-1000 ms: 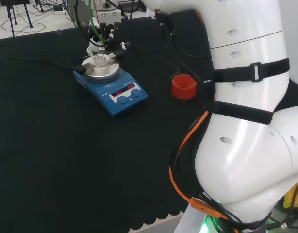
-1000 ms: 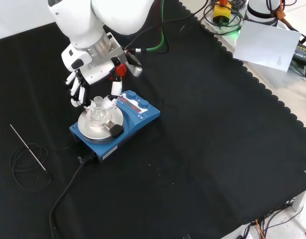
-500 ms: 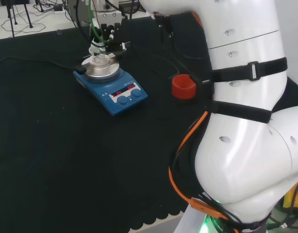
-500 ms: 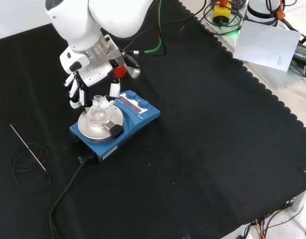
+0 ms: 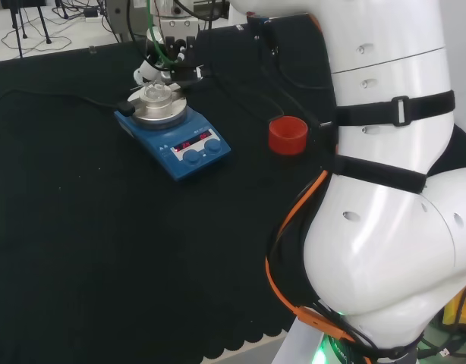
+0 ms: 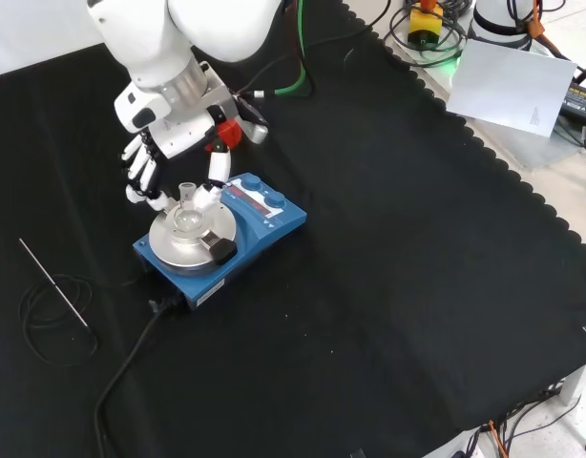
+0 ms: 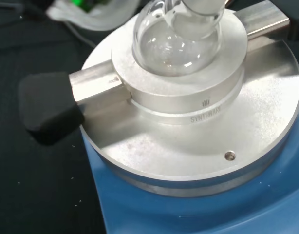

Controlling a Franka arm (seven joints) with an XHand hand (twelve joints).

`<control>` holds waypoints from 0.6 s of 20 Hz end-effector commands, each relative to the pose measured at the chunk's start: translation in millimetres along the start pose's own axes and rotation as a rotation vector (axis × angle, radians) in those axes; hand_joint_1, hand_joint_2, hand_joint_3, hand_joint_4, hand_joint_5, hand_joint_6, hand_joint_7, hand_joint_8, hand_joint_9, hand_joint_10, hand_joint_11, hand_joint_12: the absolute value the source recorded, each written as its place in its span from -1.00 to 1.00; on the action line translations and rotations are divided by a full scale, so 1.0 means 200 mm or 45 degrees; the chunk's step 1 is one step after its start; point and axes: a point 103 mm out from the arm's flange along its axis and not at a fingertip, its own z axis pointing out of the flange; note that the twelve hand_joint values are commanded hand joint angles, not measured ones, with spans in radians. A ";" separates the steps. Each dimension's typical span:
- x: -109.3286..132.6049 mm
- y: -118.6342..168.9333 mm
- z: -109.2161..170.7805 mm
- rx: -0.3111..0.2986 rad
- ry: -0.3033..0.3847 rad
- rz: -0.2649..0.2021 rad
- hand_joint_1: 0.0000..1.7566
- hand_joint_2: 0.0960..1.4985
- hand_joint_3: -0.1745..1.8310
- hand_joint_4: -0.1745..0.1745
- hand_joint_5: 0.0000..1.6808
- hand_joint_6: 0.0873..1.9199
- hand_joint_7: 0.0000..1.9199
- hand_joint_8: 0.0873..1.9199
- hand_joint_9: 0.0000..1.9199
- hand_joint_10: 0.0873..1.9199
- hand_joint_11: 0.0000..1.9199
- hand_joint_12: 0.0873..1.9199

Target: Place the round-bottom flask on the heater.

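Now the round-bottom flask [image 7: 176, 41] sits in the metal block [image 7: 181, 80] on top of the heater [image 6: 221, 239], its clear glass bulb nested in the block's round hollow and its necks pointing up. That block rests at the middle of the heater's silver round plate [image 7: 256, 141], and a metal bar with a black end cap [image 7: 49, 107] sticks out from the block's side, past the plate's rim. Below the plate the heater's blue body [image 5: 176, 144] carries two knobs on its sloped front panel, and a black cable [image 6: 126, 367] runs from the heater across the cloth.

Above the flask, in the front view, the hand [image 6: 174, 157] hangs with its fingers [image 6: 138, 176] relaxed and spread, holding nothing; some fingertips lie close beside the flask's necks, and whether they touch the glass cannot be told.

A red ring stand [image 5: 287, 136] sits on the worktop [image 6: 388, 286] well to the right of the heater in the head view. A thin rod [image 6: 52, 282] and a loop of dark wire [image 6: 45, 329] lie on the black cloth to the left of the heater in the front view.
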 end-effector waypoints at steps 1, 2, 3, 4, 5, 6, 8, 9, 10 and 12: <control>-0.02 -0.08 -0.09 -0.043 0.035 -0.022 -0.20 -0.18 -0.31 -0.21 -0.52 -0.54 -0.68 -0.39 -0.47 -0.33 -0.78 0.37; -0.02 -0.10 -0.11 -0.046 0.032 -0.022 -0.21 -0.18 -0.32 -0.21 -0.54 -0.60 -0.70 -0.38 -0.48 -0.33 -0.78 0.37; -0.02 -0.12 -0.12 -0.052 0.031 -0.021 -0.22 -0.19 -0.33 -0.20 -0.55 -0.64 -0.70 -0.38 -0.48 -0.32 -0.79 0.38; -0.03 -0.14 -0.14 -0.057 0.028 -0.019 -0.23 -0.18 -0.34 -0.19 -0.55 -0.68 -0.71 -0.38 -0.49 -0.32 -0.79 0.38; -0.04 -0.17 -0.15 -0.061 0.029 -0.018 -0.23 -0.18 -0.35 -0.18 -0.55 -0.71 -0.71 -0.38 -0.49 -0.32 -0.80 0.38; -0.04 -0.19 -0.16 -0.066 0.029 -0.016 -0.23 -0.18 -0.36 -0.18 -0.54 -0.73 -0.72 -0.39 -0.50 -0.32 -0.80 0.38; -0.06 -0.24 -0.18 -0.070 0.029 -0.012 -0.24 -0.17 -0.37 -0.18 -0.53 -0.78 -0.72 -0.39 -0.50 -0.32 -0.80 0.38; -0.06 -0.26 -0.19 -0.070 0.030 -0.009 -0.24 -0.17 -0.37 -0.17 -0.52 -0.79 -0.72 -0.39 -0.50 -0.32 -0.80 0.38; -0.07 -0.28 -0.20 -0.071 0.032 -0.009 -0.24 -0.17 -0.37 -0.17 -0.52 -0.80 -0.72 -0.39 -0.50 -0.32 -0.80 0.38; -0.08 -0.30 -0.21 -0.065 0.029 -0.006 -0.24 -0.17 -0.37 -0.17 -0.52 -0.81 -0.72 -0.39 -0.51 -0.33 -0.81 0.38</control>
